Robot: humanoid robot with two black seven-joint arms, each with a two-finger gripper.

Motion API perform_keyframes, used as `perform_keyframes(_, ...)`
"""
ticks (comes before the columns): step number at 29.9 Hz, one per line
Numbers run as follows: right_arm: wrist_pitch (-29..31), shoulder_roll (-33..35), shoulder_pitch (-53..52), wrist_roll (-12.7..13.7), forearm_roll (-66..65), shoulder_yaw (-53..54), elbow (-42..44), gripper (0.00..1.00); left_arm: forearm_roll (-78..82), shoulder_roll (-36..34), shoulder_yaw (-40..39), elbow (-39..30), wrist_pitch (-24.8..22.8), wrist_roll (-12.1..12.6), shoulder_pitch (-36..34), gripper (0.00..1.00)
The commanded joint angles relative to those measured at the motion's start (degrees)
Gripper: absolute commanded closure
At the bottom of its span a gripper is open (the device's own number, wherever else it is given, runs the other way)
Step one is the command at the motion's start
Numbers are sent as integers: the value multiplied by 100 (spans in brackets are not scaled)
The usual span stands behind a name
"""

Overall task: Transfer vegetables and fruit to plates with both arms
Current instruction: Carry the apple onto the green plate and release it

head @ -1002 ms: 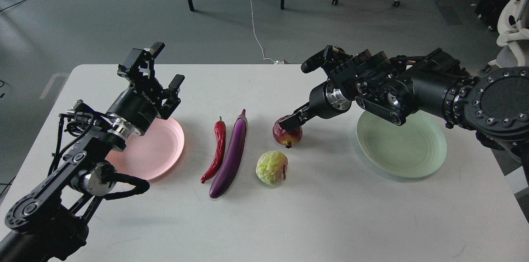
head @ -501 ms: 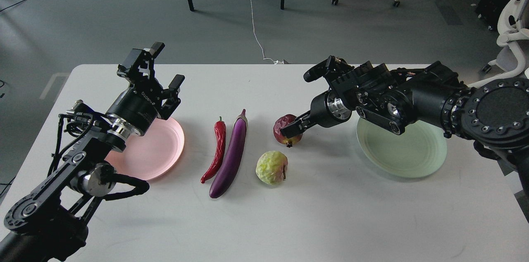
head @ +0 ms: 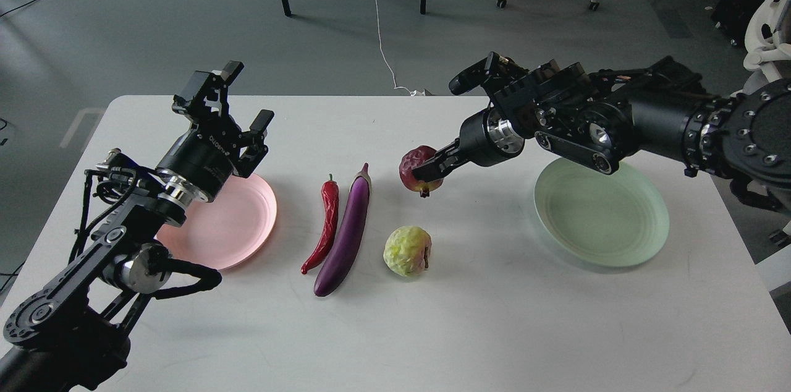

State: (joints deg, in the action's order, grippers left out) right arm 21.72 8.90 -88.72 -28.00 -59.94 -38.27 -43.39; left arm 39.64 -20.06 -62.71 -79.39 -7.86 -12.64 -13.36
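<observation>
Right pincer [head: 431,164] pinching red fruit [head: 415,169]: carry level to green plate [head: 642,243], release low; left pincer [head: 238,95] spread, idle.

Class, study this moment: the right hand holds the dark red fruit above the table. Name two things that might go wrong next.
1. The right hand pinches the round dark red fruit across its middle, but it may still slip out before reaching the green plate.
2. If dropped, it could roll into the yellow-green fruit or the eggplant lying close below on the table.
</observation>
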Motion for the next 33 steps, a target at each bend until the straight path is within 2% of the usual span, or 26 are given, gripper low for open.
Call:
perform_keyframes(1,-1,848,-260,0,-289,-14,-634,68,0,19,13,-32,13,7,0,2)
perform_keyframes(5,-9,1798,-208,0,-1176,-14,-952,68,9,28,48,-32,31,7,0,2)
perform_keyframes(9,-289,2282,125,0,-1599,-76,-900,68,18,55,92,-32,31,7,0,2)
perform_keyframes(21,-704,2345,988,0,-1960,-93,-126,62,18,11,101,-120,48,16,17,2)
perform_keyframes(22,-704,2345,1023,0,-1960,-93,-109,55,26,11,101,-129,48,16,17,2)
perform_keyframes(24,-721,2345,1032,0,-1951,-85,-73,29,18,11,101,-147,48,16,26,2)
perform_keyframes(26,-748,2362,1023,0,-1951,-85,-82,21,18,11,101,-155,39,16,26,2)
perform_keyframes(28,-757,2397,980,0,-1934,-50,-143,7,18,20,101,-164,39,16,26,2)
perform_keyframes(33,-757,2661,559,0,-1890,21,-704,6,18,11,110,-199,22,16,26,2)
